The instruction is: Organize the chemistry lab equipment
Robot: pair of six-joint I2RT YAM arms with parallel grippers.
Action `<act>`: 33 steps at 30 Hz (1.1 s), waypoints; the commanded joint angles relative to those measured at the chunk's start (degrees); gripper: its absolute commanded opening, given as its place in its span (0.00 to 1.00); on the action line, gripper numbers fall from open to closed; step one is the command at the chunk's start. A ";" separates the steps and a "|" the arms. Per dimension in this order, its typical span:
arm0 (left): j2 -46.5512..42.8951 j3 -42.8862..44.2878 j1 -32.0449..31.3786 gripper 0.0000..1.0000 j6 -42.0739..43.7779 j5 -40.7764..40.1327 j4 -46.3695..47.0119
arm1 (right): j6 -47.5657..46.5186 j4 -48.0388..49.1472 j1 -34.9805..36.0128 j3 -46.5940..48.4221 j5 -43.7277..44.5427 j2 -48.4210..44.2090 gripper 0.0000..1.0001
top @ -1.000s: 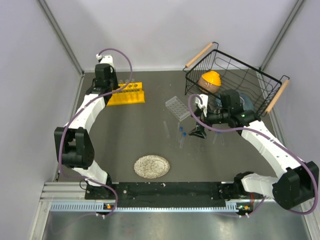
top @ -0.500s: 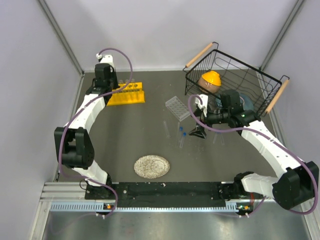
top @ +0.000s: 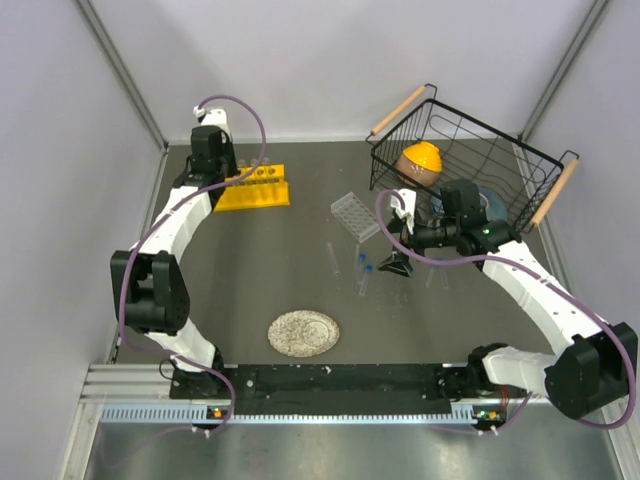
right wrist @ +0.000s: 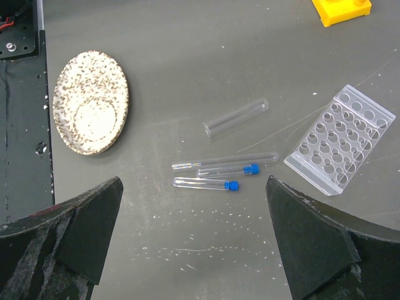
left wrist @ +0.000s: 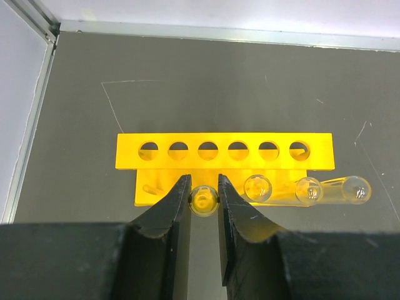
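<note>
1. Barely anything has shifted since a second ago: the left arm's elbow sits a touch higher in the top view, and the right arm and every loose item lie as they did.
2. The left arm reaches to the table's 10 o'clock corner. The left gripper is clamped on the mouth of a test tube at the yellow rack.
3. Three more tubes show at that tube's 3 o'clock; their seating cannot be told.
4. The right arm bends in from 4 o'clock. The right gripper hangs spread wide, holding nothing, above two blue-capped vials, a thin long tube and a wider tube.
5. The clear grid rack lies at their 3 o'clock in the wrist view, the speckled plate at 9 o'clock.
6. The wire basket, at the table's 2 o'clock, holds an orange rounded object.
</note>
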 commanded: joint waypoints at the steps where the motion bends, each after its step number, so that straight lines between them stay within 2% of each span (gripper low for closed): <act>1: 1.13 2.40 0.40 0.00 -0.25 -0.64 2.83 | -1.11 1.31 -0.49 -0.22 -1.15 -0.36 0.99; 22: 5.52 -0.76 0.75 0.05 -1.92 -1.25 3.71 | -1.46 1.22 -0.49 -0.22 -1.06 -0.36 0.99; 29: 4.91 -0.94 1.02 0.22 -3.07 -1.78 3.44 | -1.64 1.14 -0.40 -0.22 -0.88 -0.18 0.99; 33: 3.50 -1.55 1.02 0.36 -3.42 -2.30 3.27 | -1.64 1.14 -0.58 -0.22 -0.88 -0.09 0.99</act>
